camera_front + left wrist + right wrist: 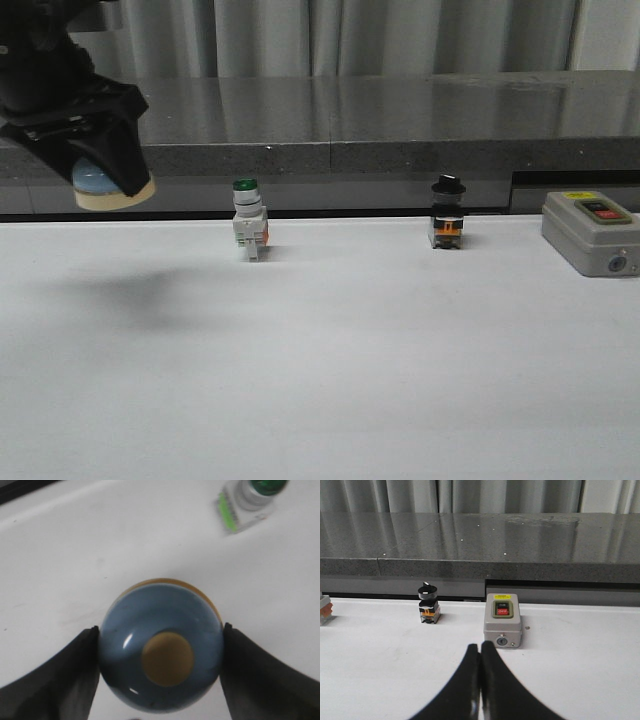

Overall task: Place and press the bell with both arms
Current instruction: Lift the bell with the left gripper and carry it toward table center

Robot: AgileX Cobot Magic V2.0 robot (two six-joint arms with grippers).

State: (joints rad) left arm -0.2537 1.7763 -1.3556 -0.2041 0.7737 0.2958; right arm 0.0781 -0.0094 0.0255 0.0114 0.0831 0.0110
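The bell (161,645) is a light-blue dome with a cream button on top and a cream base. It hangs well above the white table at the far left, its base (115,195) showing under the black fingers. My left gripper (160,652) is shut on the dome, one finger on each side. In the front view that left gripper (100,160) is high at the left edge. My right gripper (480,652) is shut with nothing in it, fingertips pressed together, high over the table just short of the grey box. The right arm does not show in the front view.
A green-capped white push-button switch (249,222) stands at the back left of the table (330,370), a black knob switch (448,214) at back centre-right, and a grey box with red button (591,232) at the right edge. A dark counter (380,120) runs behind.
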